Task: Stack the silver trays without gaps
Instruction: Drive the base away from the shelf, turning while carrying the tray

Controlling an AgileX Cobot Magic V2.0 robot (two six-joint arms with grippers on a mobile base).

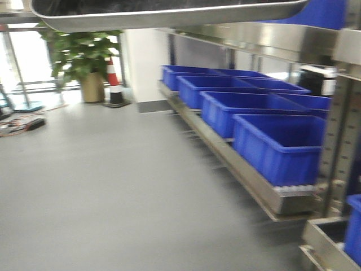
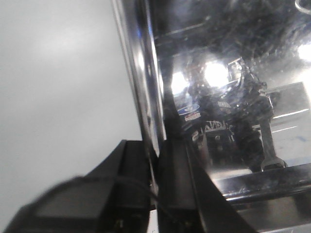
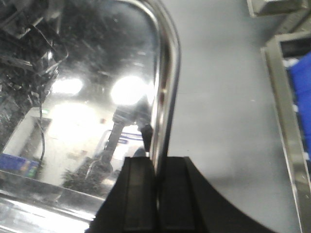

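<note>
The left gripper [image 2: 156, 177] is closed tight on one rim of the silver tray [image 1: 169, 17], and the right gripper [image 3: 156, 189] pinches the opposite rim

Shiny silver tray [image 1: 169, 20], rolled rim, rounded corners, mirror-like inside, held aloft roughly level, seemingly just one.

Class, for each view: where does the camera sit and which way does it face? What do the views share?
Front view: at the robot's front, facing forward under the held silver tray toward floor and blue bins; no arm shows.
Left wrist: behind the left gripper, looking along fingers clamped on the tray's rim.
Right wrist: behind the right gripper, clamped on the rim too.
All three share the tray.
</note>
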